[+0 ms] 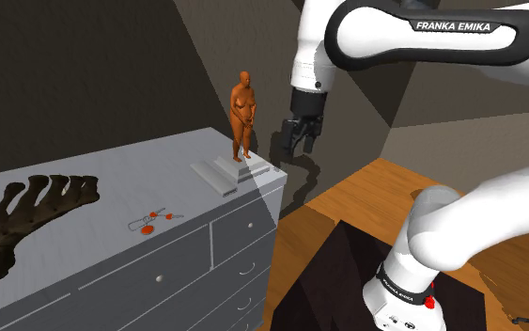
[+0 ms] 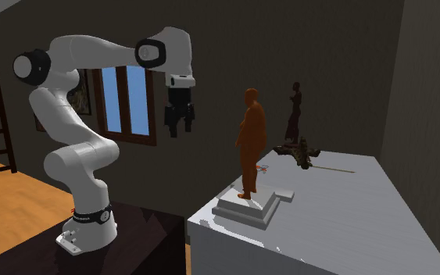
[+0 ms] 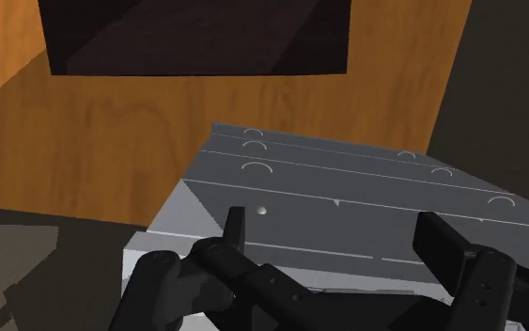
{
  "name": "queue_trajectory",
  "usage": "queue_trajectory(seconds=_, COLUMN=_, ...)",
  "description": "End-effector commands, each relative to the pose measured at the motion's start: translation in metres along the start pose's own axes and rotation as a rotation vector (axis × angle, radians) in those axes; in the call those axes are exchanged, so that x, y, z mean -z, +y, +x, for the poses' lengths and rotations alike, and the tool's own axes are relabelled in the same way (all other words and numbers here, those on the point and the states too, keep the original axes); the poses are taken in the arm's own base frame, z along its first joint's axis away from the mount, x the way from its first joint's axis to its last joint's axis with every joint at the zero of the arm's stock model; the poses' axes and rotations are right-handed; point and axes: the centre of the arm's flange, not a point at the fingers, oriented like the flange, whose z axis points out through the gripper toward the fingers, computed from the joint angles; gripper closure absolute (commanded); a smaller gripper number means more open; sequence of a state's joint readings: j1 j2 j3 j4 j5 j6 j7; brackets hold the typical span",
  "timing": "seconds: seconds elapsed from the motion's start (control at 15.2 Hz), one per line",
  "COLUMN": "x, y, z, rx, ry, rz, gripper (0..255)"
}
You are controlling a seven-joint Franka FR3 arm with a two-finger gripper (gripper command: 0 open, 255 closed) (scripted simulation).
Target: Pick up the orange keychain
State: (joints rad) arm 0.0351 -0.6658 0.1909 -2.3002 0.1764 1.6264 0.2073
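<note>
- the fingers (image 3: 236,226) of the black gripper (image 1: 300,148) are standing apart, and nothing is lying between them.
- in the wrist view the gripper is looking down on the grey drawer fronts (image 3: 347,179) and the wooden floor (image 3: 112,122), so it is hanging high, just off the end of the dresser (image 1: 102,174) and not over its top.
- in the shoulder view an orange figurine (image 1: 242,108) on a stepped base (image 1: 239,172) is standing near the gripper, at about 9 o'clock from it.
- the orange keychain (image 1: 151,218) is lying flat on the dresser top, well apart from the fingers, at about 8 o'clock from them, beyond the figurine.
- its long axis is running nearly from 9 to 3 o'clock in this view, as far as i can tell.
- a dark bony object (image 1: 18,221) is resting further away, at 9 o'clock from the keychain.
- i am judging that the arm is needing to travel toward 8 o'clock, passing the figurine, then to descend with the fingers across the keychain's short side.
</note>
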Motion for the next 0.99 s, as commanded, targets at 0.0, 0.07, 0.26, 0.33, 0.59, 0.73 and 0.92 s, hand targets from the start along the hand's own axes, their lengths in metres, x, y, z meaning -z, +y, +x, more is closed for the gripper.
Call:
queue_trajectory(seconds=0.0, x=-0.009, y=-0.026, z=0.009, rx=-0.028, ry=0.003, rz=-0.002, gripper=0)
queue_trajectory(seconds=0.07, x=-0.014, y=-0.037, z=0.014, rx=-0.041, ry=0.004, rz=-0.004, gripper=0)
queue_trajectory(seconds=0.26, x=-0.030, y=-0.070, z=0.031, rx=-0.079, ry=0.007, rz=-0.009, gripper=0)
queue_trajectory(seconds=0.33, x=-0.035, y=-0.081, z=0.037, rx=-0.092, ry=0.008, rz=-0.011, gripper=0)
queue_trajectory(seconds=0.59, x=-0.055, y=-0.123, z=0.062, rx=-0.143, ry=0.011, rz=-0.018, gripper=0)
queue_trajectory(seconds=0.73, x=-0.066, y=-0.144, z=0.076, rx=-0.169, ry=0.013, rz=-0.021, gripper=0)
queue_trajectory(seconds=0.92, x=-0.081, y=-0.174, z=0.097, rx=-0.208, ry=0.016, rz=-0.026, gripper=0)
